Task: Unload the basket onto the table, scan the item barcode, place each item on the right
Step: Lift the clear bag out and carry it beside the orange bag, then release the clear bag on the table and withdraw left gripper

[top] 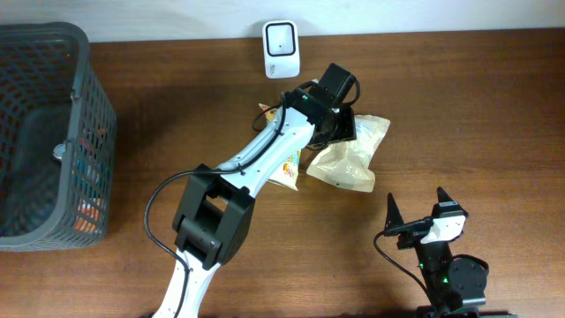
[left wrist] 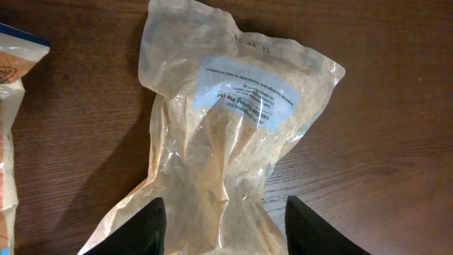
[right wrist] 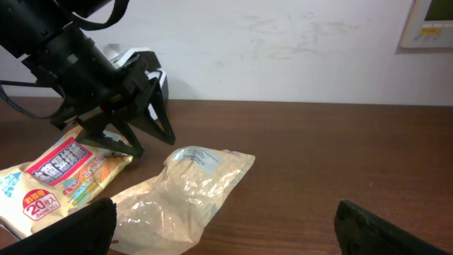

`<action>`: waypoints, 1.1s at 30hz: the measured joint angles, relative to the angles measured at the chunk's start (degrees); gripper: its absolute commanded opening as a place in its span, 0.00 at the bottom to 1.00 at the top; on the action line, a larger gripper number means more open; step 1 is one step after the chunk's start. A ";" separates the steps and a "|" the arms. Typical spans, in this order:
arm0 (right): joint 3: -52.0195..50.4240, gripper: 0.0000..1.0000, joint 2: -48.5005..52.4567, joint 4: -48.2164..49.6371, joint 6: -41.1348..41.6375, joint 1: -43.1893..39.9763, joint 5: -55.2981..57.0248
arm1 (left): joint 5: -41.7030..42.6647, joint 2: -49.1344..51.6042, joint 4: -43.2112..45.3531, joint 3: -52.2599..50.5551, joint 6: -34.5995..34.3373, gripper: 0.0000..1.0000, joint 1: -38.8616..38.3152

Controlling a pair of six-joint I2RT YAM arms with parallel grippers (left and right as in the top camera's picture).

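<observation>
The item, a crumpled, pale tan plastic bag with a white printed label (left wrist: 241,92), lies flat on the wooden table. My left gripper (top: 340,132) hovers over its far end, open, black fingers (left wrist: 148,227) on either side of the bag's crumpled end (left wrist: 219,163) without pinching it. No barcode shows on the label side. The white scanner (top: 281,49) stands at the back edge by the wall, partly hidden behind the left arm in the right wrist view. My right gripper (top: 415,201) rests near the front edge, open and empty, pointing at the bag (right wrist: 184,191).
A colourful snack packet (top: 284,168) lies under the left arm, just left of the bag. A dark mesh basket (top: 97,115) with items inside fills the table's far left. The wall runs right behind the scanner.
</observation>
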 measured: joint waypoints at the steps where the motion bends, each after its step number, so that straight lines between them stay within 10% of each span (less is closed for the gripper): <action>1: 0.00 0.98 0.00 0.00 0.00 0.00 0.00 | 0.17 0.00 -0.02 0.00 0.28 0.57 0.15; 16: 0.00 0.98 0.00 0.00 -0.04 0.00 0.02 | -17.14 -18.93 -29.31 25.49 23.76 0.69 13.68; 33: 0.00 0.98 0.00 0.00 0.00 0.00 0.00 | -18.36 -28.48 -38.75 24.94 25.44 0.77 67.82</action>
